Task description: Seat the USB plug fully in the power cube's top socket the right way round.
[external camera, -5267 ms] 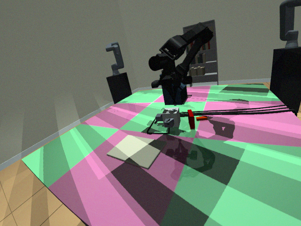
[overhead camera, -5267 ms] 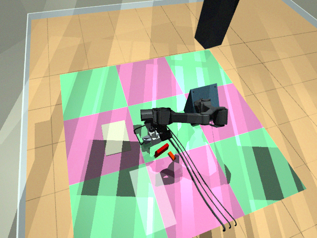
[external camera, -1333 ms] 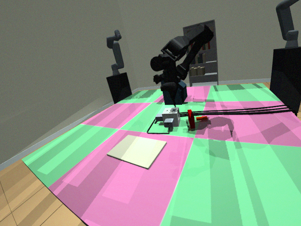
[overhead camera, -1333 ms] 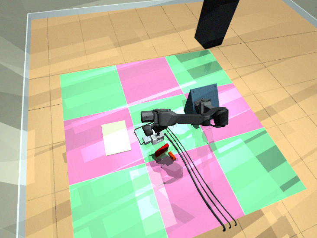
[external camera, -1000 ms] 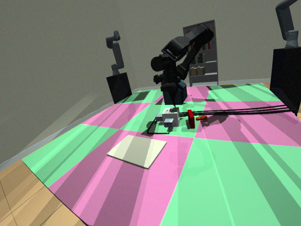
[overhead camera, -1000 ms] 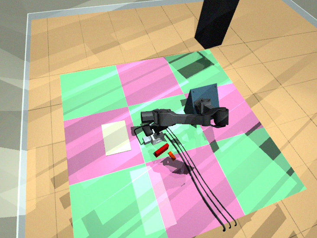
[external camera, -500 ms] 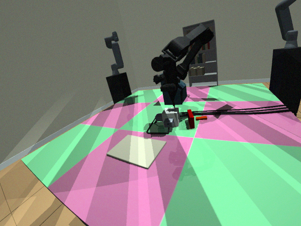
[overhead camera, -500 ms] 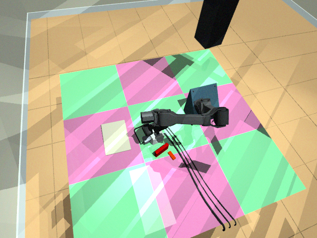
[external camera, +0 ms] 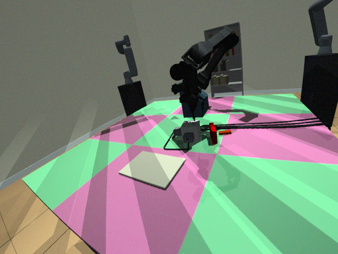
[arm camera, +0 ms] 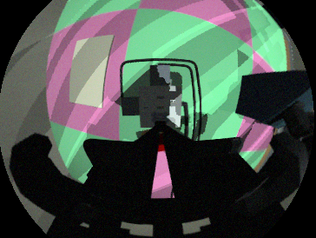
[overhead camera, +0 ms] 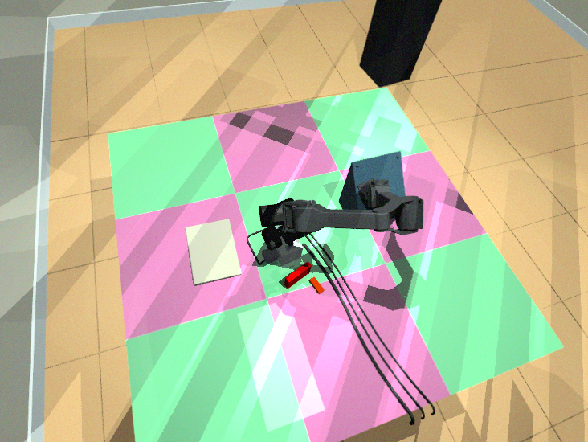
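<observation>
The power cube (overhead camera: 285, 256) (external camera: 195, 131) (arm camera: 148, 97) stands on the table, largely in shadow, with grey plugs on its sides, one of them facing the exterior camera (external camera: 188, 137). My gripper (external camera: 194, 118) (arm camera: 161, 128) points down at the cube's top. It is shut on the USB plug (arm camera: 160, 116), which shows only as a small dark grey shape at the fingertips in the wrist view. The fingertips are at or just above the cube's top. How deep the plug sits and which way round it is cannot be told. The arm hides most of the fingers in the top view.
A red block (overhead camera: 298, 276) (external camera: 213, 133) and a small orange block (overhead camera: 316, 284) (external camera: 225, 132) lie close beside the cube. Black cables (overhead camera: 353, 313) (external camera: 273, 124) run to the table edge, and one loops around the cube. A cream pad (overhead camera: 214, 251) (external camera: 153, 168) (arm camera: 90, 71) lies on the other side.
</observation>
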### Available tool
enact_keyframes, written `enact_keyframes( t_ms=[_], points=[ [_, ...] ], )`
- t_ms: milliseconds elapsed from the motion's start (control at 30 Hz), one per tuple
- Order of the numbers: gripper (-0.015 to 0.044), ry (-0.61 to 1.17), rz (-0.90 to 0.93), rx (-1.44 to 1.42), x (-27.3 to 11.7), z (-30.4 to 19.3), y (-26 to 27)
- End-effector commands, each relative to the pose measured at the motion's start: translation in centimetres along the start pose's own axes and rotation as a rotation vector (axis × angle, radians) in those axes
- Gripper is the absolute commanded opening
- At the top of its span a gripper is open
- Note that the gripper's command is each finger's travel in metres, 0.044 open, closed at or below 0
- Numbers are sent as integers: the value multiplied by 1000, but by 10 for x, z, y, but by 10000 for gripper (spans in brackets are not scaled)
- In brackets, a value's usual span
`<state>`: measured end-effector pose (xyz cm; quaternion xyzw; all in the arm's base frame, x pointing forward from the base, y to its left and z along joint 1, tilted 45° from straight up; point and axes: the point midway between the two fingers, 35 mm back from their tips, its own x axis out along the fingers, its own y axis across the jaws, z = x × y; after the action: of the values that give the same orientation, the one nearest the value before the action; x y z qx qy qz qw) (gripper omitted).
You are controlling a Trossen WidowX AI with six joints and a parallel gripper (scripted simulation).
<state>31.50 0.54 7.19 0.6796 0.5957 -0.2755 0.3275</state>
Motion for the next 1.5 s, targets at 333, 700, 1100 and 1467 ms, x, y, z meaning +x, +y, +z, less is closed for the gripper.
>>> enact_keyframes(
  t_ms=[333, 700, 1100, 1467],
  points=[
    [0, -18, -2, 1, 2, 1, -1],
    [0, -29, -2, 1, 4, 1, -1],
    [0, -35, -2, 0, 5, 2, -1],
    [0, -35, -2, 0, 7, 2, -1]
  ],
)
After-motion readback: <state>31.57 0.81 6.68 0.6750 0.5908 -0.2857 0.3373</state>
